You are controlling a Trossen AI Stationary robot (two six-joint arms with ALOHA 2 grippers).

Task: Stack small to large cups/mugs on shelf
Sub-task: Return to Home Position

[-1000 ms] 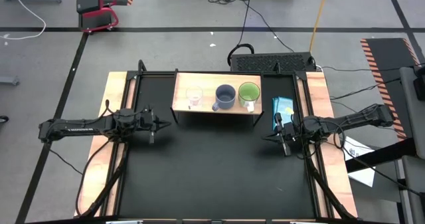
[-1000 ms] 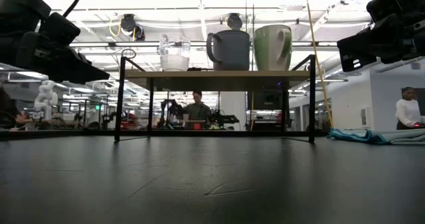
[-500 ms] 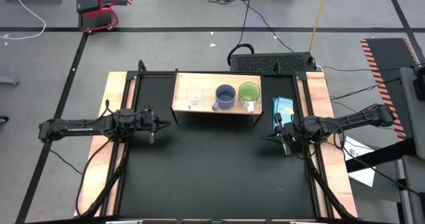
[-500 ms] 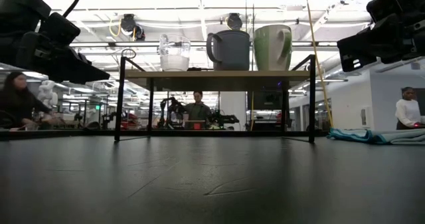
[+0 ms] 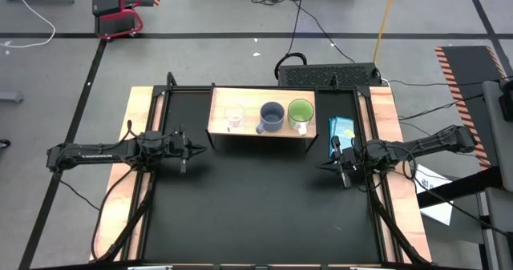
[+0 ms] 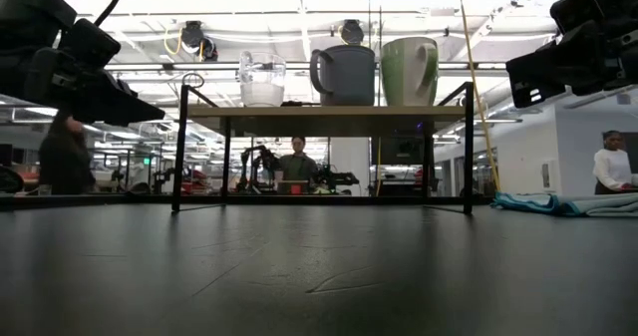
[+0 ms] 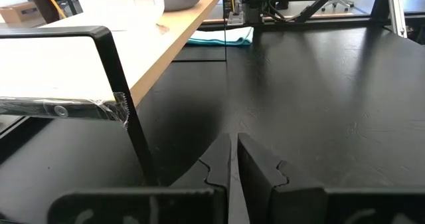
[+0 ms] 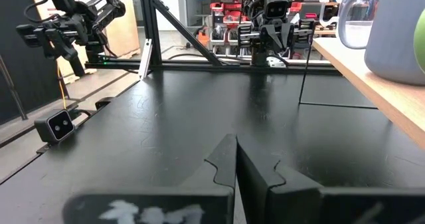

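Observation:
Three cups stand upright in a row on the light-wood shelf (image 5: 220, 127) at the table's far middle. From left to right they are a small clear glass cup (image 5: 234, 116), a grey-blue mug (image 5: 272, 115) and a lime-green mug (image 5: 300, 111). The low view shows the same row on the shelf board (image 6: 324, 120): glass cup (image 6: 261, 79), grey-blue mug (image 6: 346, 75), green mug (image 6: 410, 71). My left gripper (image 5: 203, 147) hovers shut near the shelf's left leg. My right gripper (image 5: 321, 167) hovers shut near the shelf's right end. Both point inward, holding nothing.
A teal cloth (image 5: 342, 130) lies on the table just right of the shelf, beside my right gripper. Light-wood strips (image 5: 144, 110) run along both table sides. The black table in front of the shelf is bare. People show in the room beyond the table.

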